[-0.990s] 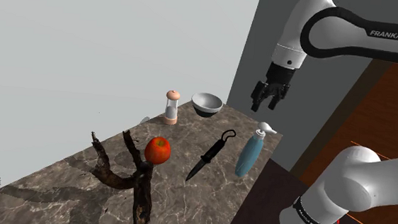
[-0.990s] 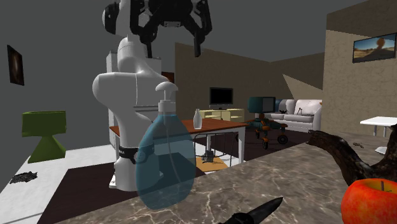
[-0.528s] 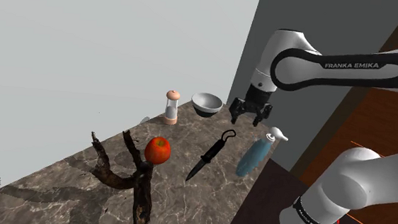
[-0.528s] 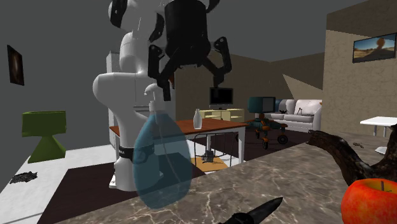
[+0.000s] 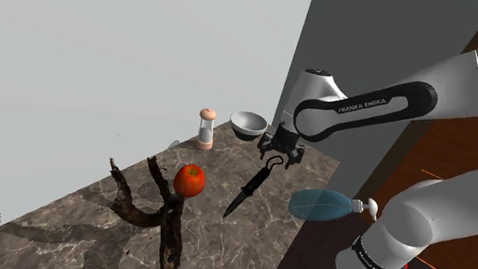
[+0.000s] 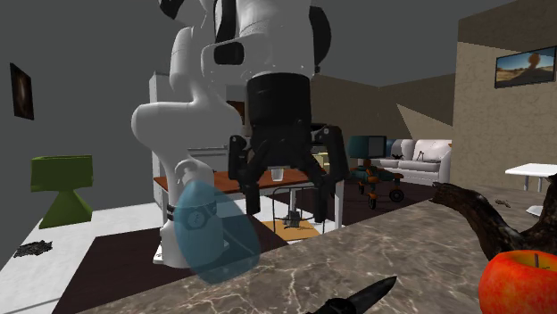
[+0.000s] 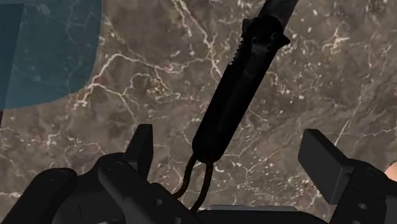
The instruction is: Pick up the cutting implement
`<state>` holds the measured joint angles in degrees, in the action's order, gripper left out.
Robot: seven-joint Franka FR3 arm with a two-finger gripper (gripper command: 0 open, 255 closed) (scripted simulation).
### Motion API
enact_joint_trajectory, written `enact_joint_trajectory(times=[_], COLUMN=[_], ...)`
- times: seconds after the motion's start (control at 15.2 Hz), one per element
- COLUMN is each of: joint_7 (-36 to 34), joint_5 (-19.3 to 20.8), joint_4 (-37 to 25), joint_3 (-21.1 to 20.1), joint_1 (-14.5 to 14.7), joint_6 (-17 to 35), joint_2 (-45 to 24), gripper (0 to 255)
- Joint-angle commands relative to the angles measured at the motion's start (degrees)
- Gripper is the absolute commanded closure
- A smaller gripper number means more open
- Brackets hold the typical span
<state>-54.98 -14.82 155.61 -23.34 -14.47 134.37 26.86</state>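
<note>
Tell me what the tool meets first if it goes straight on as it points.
Probably the handle of the black knife, lying on the marbled counter between the open fingers of the tool; depth is unclear.

You see the black knife (image 7: 232, 95) lying flat on the desk (image 7: 146, 83), looped handle end just below the end effector (image 7: 230, 143), blade pointing away.

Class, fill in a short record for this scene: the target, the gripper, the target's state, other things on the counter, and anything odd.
target: black knife
gripper: gripper open, low over the knife's handle end, fingers either side of it
target state: flat on the marble counter, not held
also on counter: apple, dark branch, bowl
odd: blue soap bottle lying on its side at the counter's edge
</note>
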Motion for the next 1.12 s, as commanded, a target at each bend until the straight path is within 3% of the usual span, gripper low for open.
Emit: enact_joint_trajectory(times=[0.0,0.2,0.33,0.86,0.99,1.06], joint_7=[-7.2,-18.7,-28.1,-36.1,-36.1,-36.2], joint_5=[0.6,4.7,10.3,21.1,21.1,21.2], joint_4=[0.1,-0.6,-1.5,-0.9,-0.9,-1.0], joint_3=[-3.3,-7.8,-10.8,-11.9,-11.8,-11.8], joint_1=[-2.4,-7.4,-11.4,-14.4,-14.3,-14.3], joint_6=[5.9,13.6,18.2,25.4,25.4,25.4], joint_2=[-4.9,-12.8,-18.4,-26.3,-26.3,-26.4], gripper=[0,0,0,0,0,255])
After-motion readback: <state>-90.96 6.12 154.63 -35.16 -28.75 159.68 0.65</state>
